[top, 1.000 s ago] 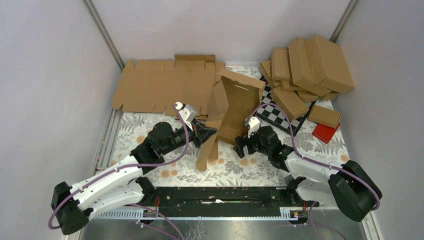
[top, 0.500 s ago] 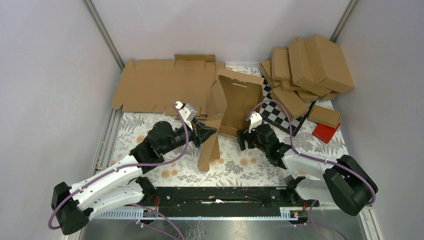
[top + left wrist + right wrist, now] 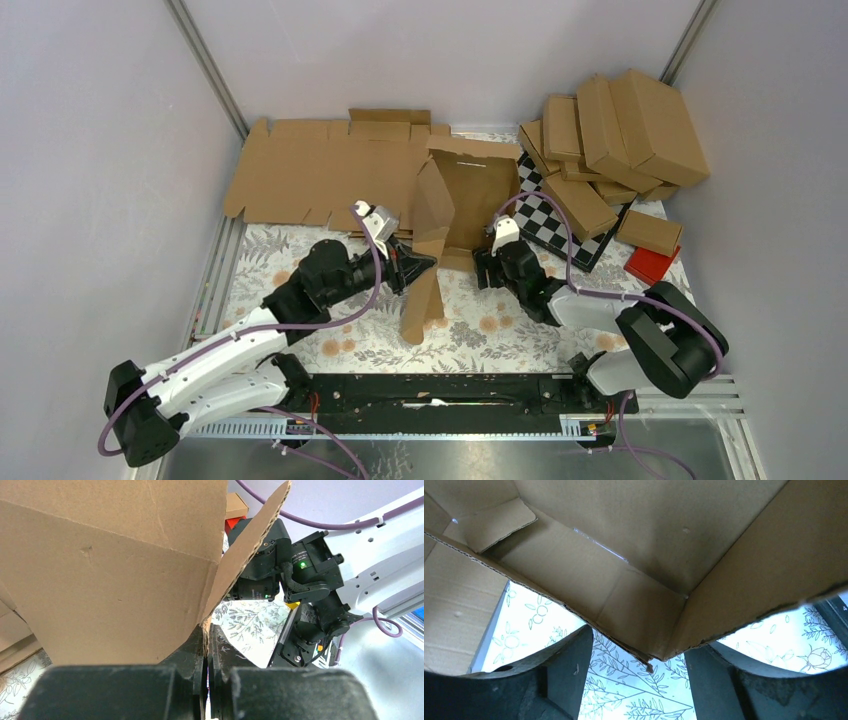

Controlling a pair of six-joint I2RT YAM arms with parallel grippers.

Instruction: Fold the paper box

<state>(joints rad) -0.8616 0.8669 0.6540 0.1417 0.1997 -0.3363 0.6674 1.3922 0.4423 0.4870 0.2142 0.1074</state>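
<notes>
From above, the paper box [image 3: 468, 195] stood half-formed at mid-tabletop [image 3: 340, 345], one long flap trailing toward the arms. It looked light and stiff but easily creased, so it was probably best gripped at panel edges beside the folds. The left arm stretched forward, the left end effector [image 3: 424, 264] at that flap. The right arm bent low, the right end effector [image 3: 484, 268] at the near wall.

The left wrist view showed jaws pinched tight on a cardboard edge.

The right wrist view showed fingers [image 3: 566, 665] spread, straddling the box's bottom corner, unclamped.
</notes>
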